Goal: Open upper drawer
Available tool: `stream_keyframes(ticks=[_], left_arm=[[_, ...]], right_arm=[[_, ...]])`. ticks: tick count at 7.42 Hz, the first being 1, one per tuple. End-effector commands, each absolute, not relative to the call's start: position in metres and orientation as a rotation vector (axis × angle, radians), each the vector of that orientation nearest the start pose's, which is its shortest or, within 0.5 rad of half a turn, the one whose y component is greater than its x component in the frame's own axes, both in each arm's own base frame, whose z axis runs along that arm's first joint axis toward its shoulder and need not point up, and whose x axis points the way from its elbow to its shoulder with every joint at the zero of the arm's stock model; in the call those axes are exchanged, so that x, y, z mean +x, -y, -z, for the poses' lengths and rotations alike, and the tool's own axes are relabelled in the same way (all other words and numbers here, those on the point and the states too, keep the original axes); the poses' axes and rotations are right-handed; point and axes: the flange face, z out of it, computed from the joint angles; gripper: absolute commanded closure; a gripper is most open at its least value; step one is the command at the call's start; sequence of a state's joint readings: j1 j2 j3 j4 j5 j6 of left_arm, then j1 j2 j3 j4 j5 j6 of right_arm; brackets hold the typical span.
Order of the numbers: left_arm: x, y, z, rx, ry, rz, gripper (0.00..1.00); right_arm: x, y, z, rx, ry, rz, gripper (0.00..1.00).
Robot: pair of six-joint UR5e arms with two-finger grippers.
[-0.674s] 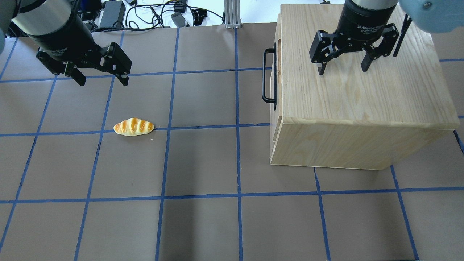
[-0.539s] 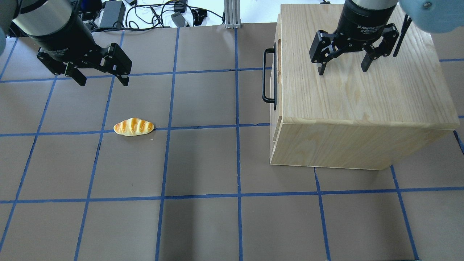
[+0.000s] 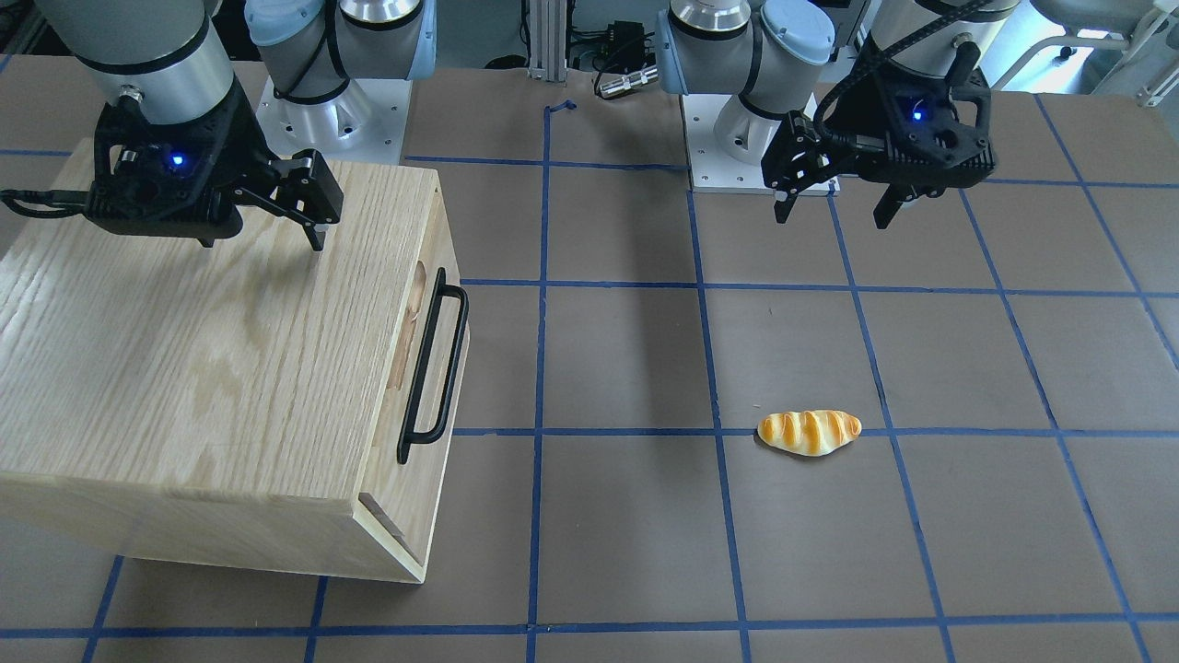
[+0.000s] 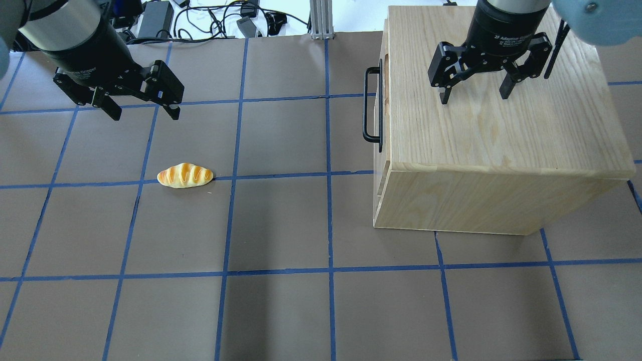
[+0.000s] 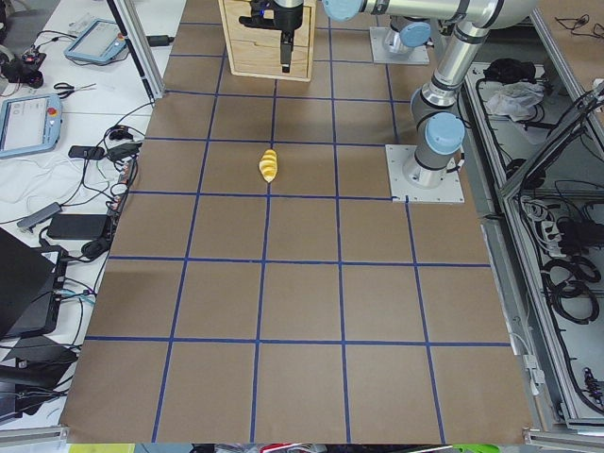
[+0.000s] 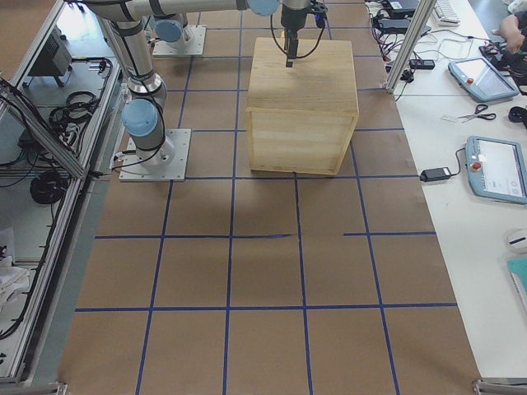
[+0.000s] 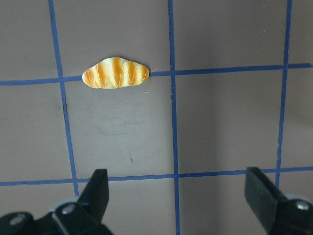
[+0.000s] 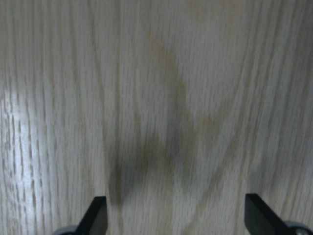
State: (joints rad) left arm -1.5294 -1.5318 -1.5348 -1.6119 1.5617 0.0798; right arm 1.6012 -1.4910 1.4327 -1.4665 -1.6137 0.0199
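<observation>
The upper drawer (image 4: 385,120) shows as the pale front panel of the oak cabinet (image 4: 501,130), with a black bar handle (image 4: 372,105) facing the table's middle. It looks shut. In the front-facing view the drawer (image 3: 405,345) and handle (image 3: 433,364) show more fully. My right gripper (image 4: 474,96) is open and empty, hovering over the cabinet top; its wrist view (image 8: 176,215) shows only wood grain. My left gripper (image 4: 144,113) is open and empty above the mat at the far left, well away from the handle.
A toy bread roll (image 4: 185,175) lies on the brown mat below the left gripper and also shows in the left wrist view (image 7: 116,73). Cables and power bricks (image 4: 160,15) lie beyond the far edge. Blue tape lines grid the mat.
The left gripper has shifted very slightly. The right gripper, the drawer and the bread roll have not moved.
</observation>
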Motion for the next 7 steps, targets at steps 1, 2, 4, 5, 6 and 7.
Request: stream_keyframes(ticks=[1, 2, 4, 5, 6, 7], left_arm=[[-0.1144, 0.4841, -0.5184, 0.061, -3.149, 0.049, 0.00], [-0.1144, 0.4846, -0.5177, 0.061, -3.150, 0.047, 0.00], [-0.1143, 0.4862, -0.5147, 0.058, -3.150, 0.037, 0.00], [-0.1143, 0.4859, -0.5163, 0.061, -3.150, 0.044, 0.00], [-0.1146, 0.4868, -0.5173, 0.058, -3.153, 0.050, 0.00], [-0.1193, 0.4932, -0.5136, 0.041, -3.203, 0.047, 0.00]], right_arm=[[0.1449, 0.5161, -0.5043, -0.019, -3.185, -0.074, 0.00], [0.1441, 0.5164, -0.5050, -0.016, -3.185, -0.072, 0.00], [0.1449, 0.5162, -0.5050, -0.021, -3.185, -0.072, 0.00], [0.1449, 0.5162, -0.5050, -0.019, -3.185, -0.072, 0.00], [0.1449, 0.5161, -0.5043, -0.019, -3.185, -0.074, 0.00], [0.1449, 0.5162, -0.5050, -0.019, -3.185, -0.072, 0.00]])
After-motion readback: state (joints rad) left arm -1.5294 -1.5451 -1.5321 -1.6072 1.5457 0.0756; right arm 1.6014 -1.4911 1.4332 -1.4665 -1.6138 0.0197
